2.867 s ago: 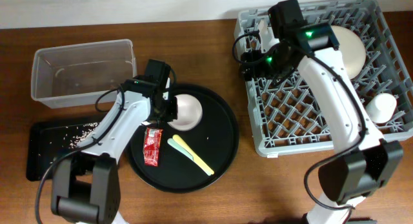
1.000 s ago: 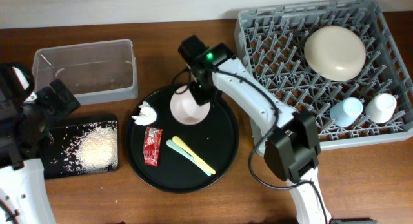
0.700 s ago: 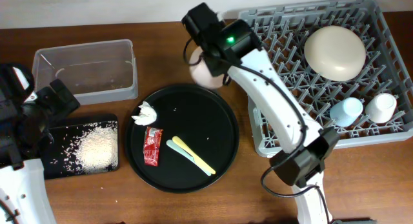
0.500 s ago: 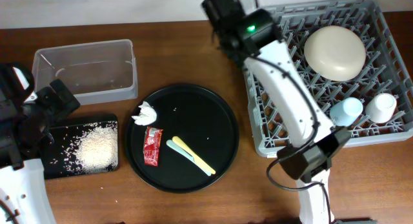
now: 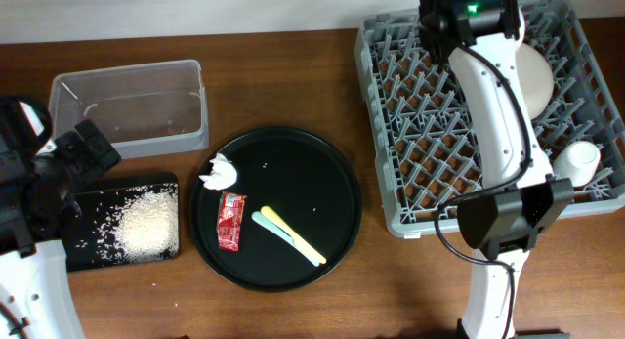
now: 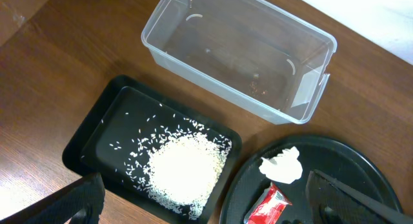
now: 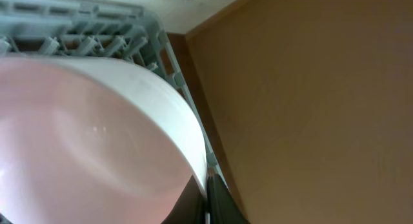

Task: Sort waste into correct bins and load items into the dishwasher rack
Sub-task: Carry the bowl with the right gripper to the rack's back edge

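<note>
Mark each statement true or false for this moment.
1. The right tool holds a pink bowl at the dishwasher rack. True.
2. The rice lies in the black rectangular tray. True.
3. The red sachet wrapper lies among the rice. False: it lies on the round black tray, just below the crumpled tissue.
4. The yellow and green utensils stand in the dishwasher rack. False: they lie side by side on the round black tray.

The right arm (image 5: 493, 85) has white shells, black joints, a black cable and a green light (image 5: 476, 5).
</note>
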Available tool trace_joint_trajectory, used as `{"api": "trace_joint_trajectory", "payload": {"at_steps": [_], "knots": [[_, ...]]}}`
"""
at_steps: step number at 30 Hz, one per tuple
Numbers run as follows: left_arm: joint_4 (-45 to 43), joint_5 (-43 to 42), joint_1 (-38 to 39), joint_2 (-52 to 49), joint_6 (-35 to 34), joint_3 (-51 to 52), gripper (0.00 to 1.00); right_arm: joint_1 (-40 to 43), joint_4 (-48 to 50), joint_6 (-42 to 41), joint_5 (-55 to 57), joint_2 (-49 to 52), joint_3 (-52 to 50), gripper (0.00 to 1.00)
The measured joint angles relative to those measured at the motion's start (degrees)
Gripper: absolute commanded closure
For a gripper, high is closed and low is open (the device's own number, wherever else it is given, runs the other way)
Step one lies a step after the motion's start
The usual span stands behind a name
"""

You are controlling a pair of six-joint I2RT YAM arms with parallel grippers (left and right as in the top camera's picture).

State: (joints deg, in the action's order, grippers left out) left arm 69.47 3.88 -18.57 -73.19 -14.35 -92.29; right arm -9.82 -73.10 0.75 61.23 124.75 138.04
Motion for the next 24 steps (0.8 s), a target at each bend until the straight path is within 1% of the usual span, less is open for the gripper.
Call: {"api": "trace_joint_trajectory", "payload": {"at_steps": [4,9,12,19,24], "knots": [[0.00,0.00,0.00,0.00,0.00,0.00,0.01,0.09,5.60,1.33,3.32,0.09,-10.38,0.96],[0.02,0.00,0.00,0.00,0.00,0.00,0.01,0.09,13.09,1.81,8.74,0.17,-20.96,0.96],[0.02,0.00,0.00,0.00,0.00,0.00,0.01,0.09,16.44,1.95,11.28,0.17,-22.88,0.96],[0.02,0.00,0.00,-0.02,0.00,0.00,0.01,-0.92,23.28,2.08,11.87,0.17,-22.97,0.96],[0.02,0.00,0.00,-0.02,-0.02,0.00,0.01,-1.49,25.18,2.14,13.81,0.55,-23.06,0.96]]}}
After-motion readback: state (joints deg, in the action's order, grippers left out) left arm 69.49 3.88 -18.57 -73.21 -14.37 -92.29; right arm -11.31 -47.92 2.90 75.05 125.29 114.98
